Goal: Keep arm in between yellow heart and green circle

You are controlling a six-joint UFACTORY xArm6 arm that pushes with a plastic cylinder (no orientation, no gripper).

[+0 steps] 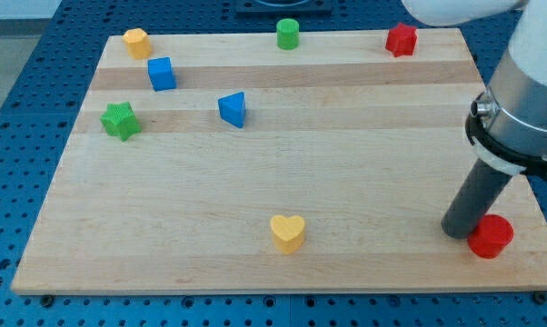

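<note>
Wooden board (pixel 283 163) on a blue perforated bench, seen from the single camera. The yellow heart (pixel 288 232) lies near the middle of the board's bottom edge; it is a flat-topped, glossy block with two rounded lobes toward the view's top and its point toward the view's bottom. The green circle (pixel 287 34), a short upright cylinder, stands at the middle of the board's top edge, well apart from the heart and almost directly above it in the view. My tip (pixel 460 232), the lower end of a dark rod with no pincer to open or close, rests near the board's bottom-right corner, touching or just beside a red cylinder (pixel 490 237), far to the right of the line joining heart and circle. Other blocks: a yellow block (pixel 136 42) at the top-left corner, a blue cube (pixel 162 74), a blue triangular block (pixel 233 109), a green star (pixel 120 120) near the left edge, and a red block (pixel 401 39) toward the top-right corner.
</note>
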